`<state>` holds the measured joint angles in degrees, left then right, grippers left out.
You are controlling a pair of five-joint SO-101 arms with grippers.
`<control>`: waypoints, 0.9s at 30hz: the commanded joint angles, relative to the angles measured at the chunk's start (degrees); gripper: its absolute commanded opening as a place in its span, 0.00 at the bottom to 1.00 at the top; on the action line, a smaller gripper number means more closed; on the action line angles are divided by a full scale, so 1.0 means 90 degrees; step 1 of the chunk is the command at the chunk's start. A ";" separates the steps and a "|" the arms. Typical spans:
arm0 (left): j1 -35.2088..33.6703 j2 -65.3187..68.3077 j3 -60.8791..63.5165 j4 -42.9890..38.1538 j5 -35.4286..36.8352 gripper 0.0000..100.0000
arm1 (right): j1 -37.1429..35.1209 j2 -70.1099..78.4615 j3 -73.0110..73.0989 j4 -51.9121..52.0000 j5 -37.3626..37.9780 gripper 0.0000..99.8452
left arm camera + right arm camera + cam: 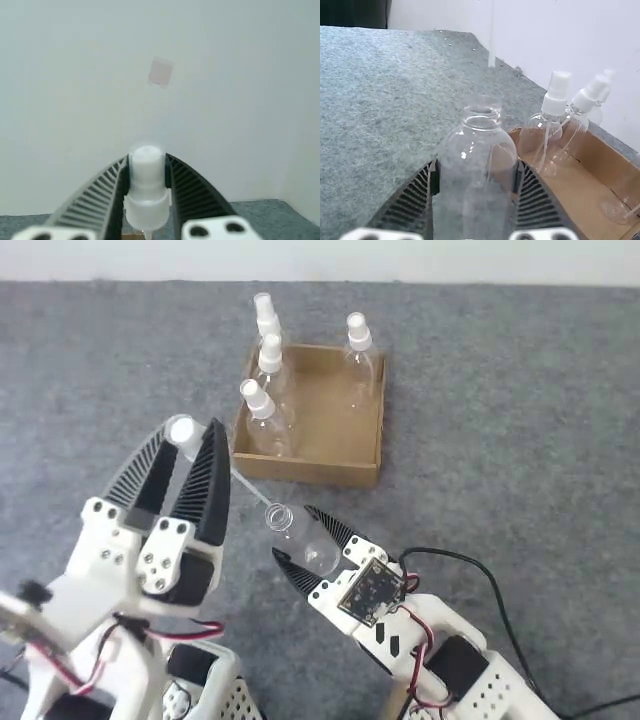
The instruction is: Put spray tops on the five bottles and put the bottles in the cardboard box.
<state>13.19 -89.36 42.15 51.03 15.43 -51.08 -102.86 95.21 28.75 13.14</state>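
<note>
The left gripper [190, 432] hangs above the table, its black ribbed fingers [205, 480] clamped on a white spray top [182, 428]. The top sits right at the fingertips, and in the left wrist view it stands squarely between them against the pale wall [225, 75]. A thin dip tube [250, 490] slants down from it towards the right arm. The tube's lower end comes close to the mouth of the open bottle, but from here I cannot tell whether it has gone inside.

The right gripper [295, 532] sits just beside and lower, closed on a clear bottle [308, 543]. Its jaws press the body from both sides. The open neck [278, 513] pokes out past the fingertips, pointing towards the left gripper and the box.

Beyond both arms lies the cardboard box [310, 472], flat on the grey carpet [500, 490], near the held bottle but apart from it. Four capped bottles [268, 425] stand upright inside, each clear with a white spray top. Three stand in a row along one side wall, the farthest rising past the far rim. The fourth stands alone in the far corner on the opposite side.

A black cable [470, 565] loops over the carpet by the right arm's base.
</note>
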 commanded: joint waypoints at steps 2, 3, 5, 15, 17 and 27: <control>0.0029 -0.0039 -0.0513 0.0156 0.0029 0.01 | -0.0054 -0.0063 0.0137 -0.0122 0.0117 0.02; 0.0029 -0.0039 -0.0474 0.0156 0.0029 0.01 | -0.0054 -0.0063 0.0137 -0.0122 0.0117 0.02; 0.0039 -0.0039 -0.0386 0.0166 0.0029 0.01 | -0.0054 -0.0063 0.0137 -0.0122 0.0117 0.02; 0.0049 -0.0039 0.0210 0.0156 0.0029 0.01 | -0.0054 -0.0063 0.0137 -0.0112 0.0117 0.02; 0.0049 -0.0039 0.0298 0.0156 0.0029 0.01 | -0.0054 -0.0063 0.0137 -0.0112 0.0117 0.02; 0.0049 -0.0039 0.0747 0.0147 0.0029 0.01 | -0.0024 -0.0112 0.0137 -0.0112 0.0117 0.02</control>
<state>13.19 -89.36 48.13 52.26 15.43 -51.08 -102.86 95.21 28.75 13.14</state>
